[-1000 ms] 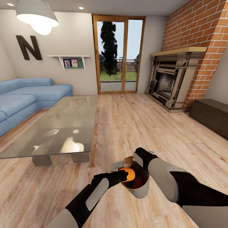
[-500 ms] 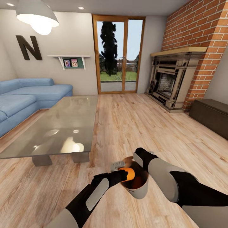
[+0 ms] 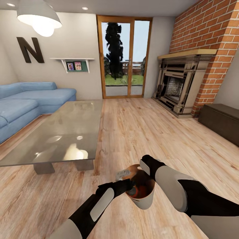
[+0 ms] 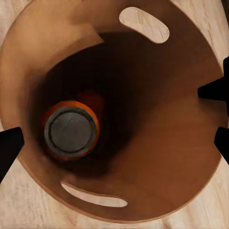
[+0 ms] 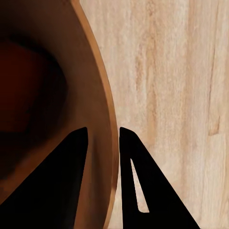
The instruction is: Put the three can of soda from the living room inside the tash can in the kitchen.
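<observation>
Orange soda can (image 4: pixel 71 132) seen standing at the bottom of the trash can (image 3: pixel 146 198), silvery top up, near the wall below one handle slot (image 4: pixel 94 195). Bin held above the wooden floor (image 3: pixel 139 132) of the living room, rim pinched between the fingers of the right gripper (image 5: pixel 102 131). Left gripper (image 4: pixel 114 136) poised over the bin's mouth, fingers spread wide. Glass-topped table (image 3: pixel 66 129) and blue sofa (image 3: pixel 30 103) beyond.

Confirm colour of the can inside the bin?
Orange, with a grey top; the can shows best in the left wrist view.
</observation>
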`<state>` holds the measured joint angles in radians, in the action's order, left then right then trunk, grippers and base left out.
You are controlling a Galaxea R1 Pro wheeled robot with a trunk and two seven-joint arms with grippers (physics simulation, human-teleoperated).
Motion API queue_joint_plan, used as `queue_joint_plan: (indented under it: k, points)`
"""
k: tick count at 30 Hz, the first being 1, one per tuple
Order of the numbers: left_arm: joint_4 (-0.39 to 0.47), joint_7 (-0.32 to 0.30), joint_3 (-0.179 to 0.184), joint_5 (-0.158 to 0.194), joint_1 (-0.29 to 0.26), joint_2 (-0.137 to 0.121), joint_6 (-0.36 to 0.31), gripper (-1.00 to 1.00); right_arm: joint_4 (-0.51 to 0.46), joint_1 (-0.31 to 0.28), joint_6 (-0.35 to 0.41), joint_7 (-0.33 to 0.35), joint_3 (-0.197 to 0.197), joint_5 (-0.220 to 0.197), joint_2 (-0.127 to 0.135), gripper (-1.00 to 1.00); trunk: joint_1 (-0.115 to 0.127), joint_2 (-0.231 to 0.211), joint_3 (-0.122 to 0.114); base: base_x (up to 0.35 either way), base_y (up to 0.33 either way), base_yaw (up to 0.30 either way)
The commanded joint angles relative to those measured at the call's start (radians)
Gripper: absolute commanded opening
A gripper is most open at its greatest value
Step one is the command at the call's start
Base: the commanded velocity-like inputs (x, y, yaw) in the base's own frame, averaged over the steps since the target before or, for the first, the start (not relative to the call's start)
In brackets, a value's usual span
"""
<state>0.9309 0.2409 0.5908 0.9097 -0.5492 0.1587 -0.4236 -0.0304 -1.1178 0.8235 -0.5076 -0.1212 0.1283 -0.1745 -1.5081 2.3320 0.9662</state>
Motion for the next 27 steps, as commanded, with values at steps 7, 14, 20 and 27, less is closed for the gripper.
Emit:
queue_joint_plan:
  k: [7,14,20,27]
  points:
    - [-0.007,0.000,0.001,0.000,0.000,0.000,0.010,1.00,0.000,0.000,0.002,0.001,0.008,0.007,0.000,-1.00,0.000,0.000,0.000,0.000,0.000,0.000]
    - [-0.006,-0.001,0.001,0.000,0.000,-0.002,0.010,1.00,0.000,0.000,0.003,0.001,0.004,0.001,0.000,-1.00,0.000,0.000,0.000,0.000,0.000,0.000]
    - [-0.001,-0.002,0.001,0.002,0.000,-0.003,0.008,1.00,-0.001,0.000,0.003,-0.018,-0.001,-0.016,0.000,-1.00,0.000,0.000,0.000,0.000,0.000,0.000]
    - [0.007,-0.003,0.002,0.003,0.000,-0.005,-0.004,1.00,-0.003,0.000,0.003,-0.054,-0.007,-0.019,0.000,-1.00,0.000,0.000,0.000,0.000,0.000,0.000]
